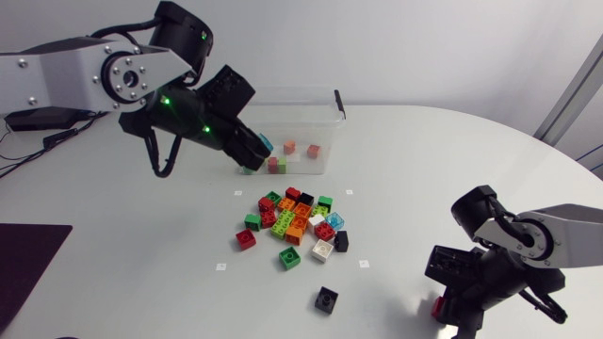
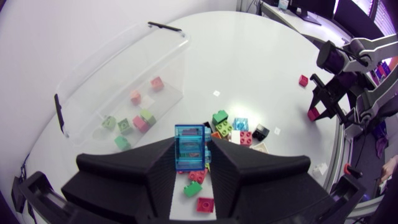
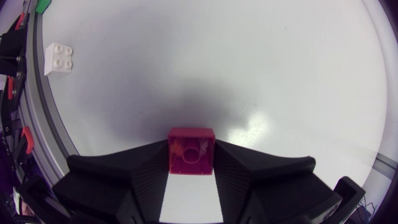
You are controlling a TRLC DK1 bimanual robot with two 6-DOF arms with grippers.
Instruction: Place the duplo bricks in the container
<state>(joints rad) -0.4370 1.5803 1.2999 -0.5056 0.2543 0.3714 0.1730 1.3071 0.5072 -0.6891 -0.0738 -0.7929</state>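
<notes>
Near container, left claw pinching blue brick, right claw pinching red brick

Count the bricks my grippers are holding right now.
2. A blue brick clamped in the left gripper, near the container; a dark red brick clamped in the right gripper.

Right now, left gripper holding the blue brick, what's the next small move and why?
Probably ease the left gripper further over the container before opening. It is shut on the blue brick, which seems to hang at the container's corner, not clearly inside its rim.
</notes>
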